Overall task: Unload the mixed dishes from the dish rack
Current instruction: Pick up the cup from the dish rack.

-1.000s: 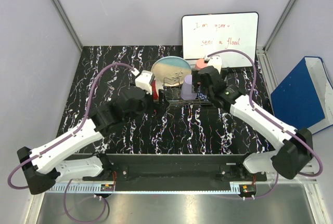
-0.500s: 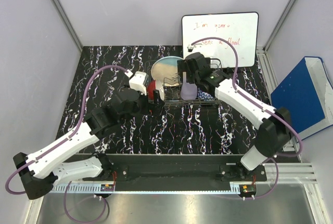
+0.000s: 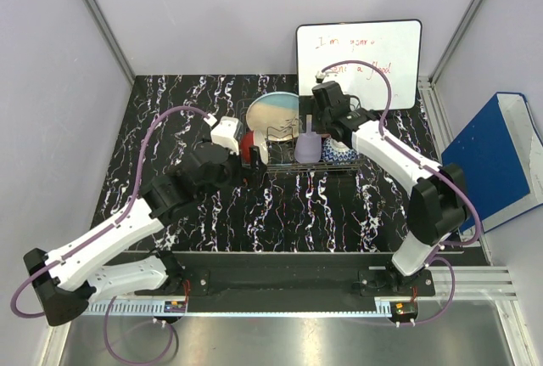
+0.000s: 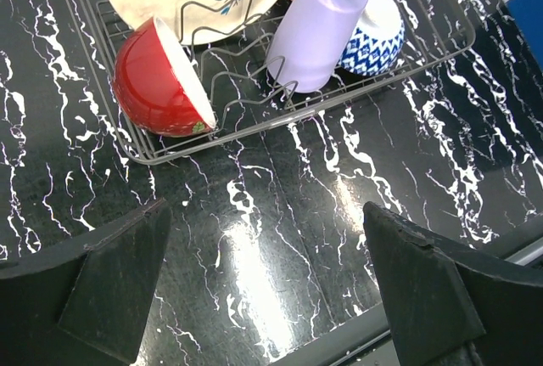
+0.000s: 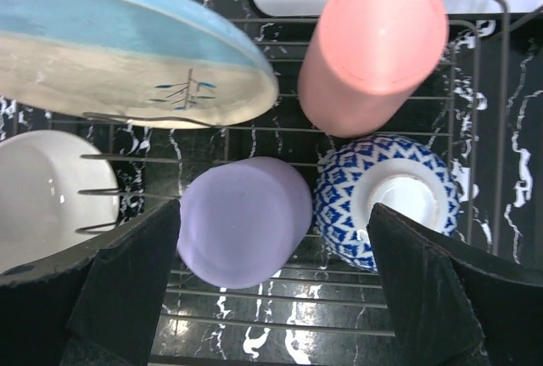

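The black wire dish rack (image 3: 327,165) stands at the back middle of the table. It holds the large light-blue-and-cream plate (image 3: 273,114), the red bowl (image 3: 249,147), the lavender cup (image 3: 308,145) and the blue-and-white patterned bowl (image 3: 344,154). My right gripper (image 3: 312,124) hangs open above the rack. In the right wrist view it (image 5: 276,289) straddles the lavender cup (image 5: 244,220), between the red bowl's cream inside (image 5: 47,196) and the patterned bowl (image 5: 386,200), with the salmon-pink cup (image 5: 373,47) behind. My left gripper (image 4: 271,298) is open and empty over the bare table in front of the rack (image 4: 297,111). The small red patterned dish is hidden.
A white board with red writing (image 3: 358,60) leans behind the rack. A blue bin (image 3: 492,158) sits off the table at the right. Grey walls close the left, back and right sides. The black marbled table (image 3: 280,213) lies in front of the rack.
My right arm has swung from the rack's right side to above the rack and now hangs over the lavender cup. My left arm has drawn back slightly, then held still.
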Controlling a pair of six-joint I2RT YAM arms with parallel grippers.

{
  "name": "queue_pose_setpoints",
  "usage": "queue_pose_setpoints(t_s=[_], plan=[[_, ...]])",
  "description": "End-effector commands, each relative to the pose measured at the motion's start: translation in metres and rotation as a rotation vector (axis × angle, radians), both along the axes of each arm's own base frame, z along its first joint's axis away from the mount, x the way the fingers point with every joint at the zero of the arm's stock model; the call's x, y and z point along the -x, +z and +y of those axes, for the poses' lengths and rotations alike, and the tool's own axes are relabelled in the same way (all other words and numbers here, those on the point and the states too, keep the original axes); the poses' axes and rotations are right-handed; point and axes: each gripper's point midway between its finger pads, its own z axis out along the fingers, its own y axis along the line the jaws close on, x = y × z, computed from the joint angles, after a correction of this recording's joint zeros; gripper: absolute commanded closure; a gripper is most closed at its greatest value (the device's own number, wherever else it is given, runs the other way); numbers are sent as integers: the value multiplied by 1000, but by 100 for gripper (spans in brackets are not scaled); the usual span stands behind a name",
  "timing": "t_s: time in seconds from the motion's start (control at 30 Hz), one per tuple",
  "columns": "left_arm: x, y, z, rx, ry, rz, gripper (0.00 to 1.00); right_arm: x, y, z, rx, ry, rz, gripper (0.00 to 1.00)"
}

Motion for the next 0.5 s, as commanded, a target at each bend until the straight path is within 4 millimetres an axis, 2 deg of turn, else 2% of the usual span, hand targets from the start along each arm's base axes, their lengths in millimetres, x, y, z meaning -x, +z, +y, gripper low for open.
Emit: queue_pose_setpoints(t_s=[0.0,0.2,0.47], plan=[[-5,0,-1,2,9,-10,1,-4,2,19,-64,48,-10,0],[-5,-2,0,-1,12,-7,1,-3,-6,24,-74,66,14,0],[-5,-4,-2,0,11,1,1,1,-29,28,-79,68,73,1]])
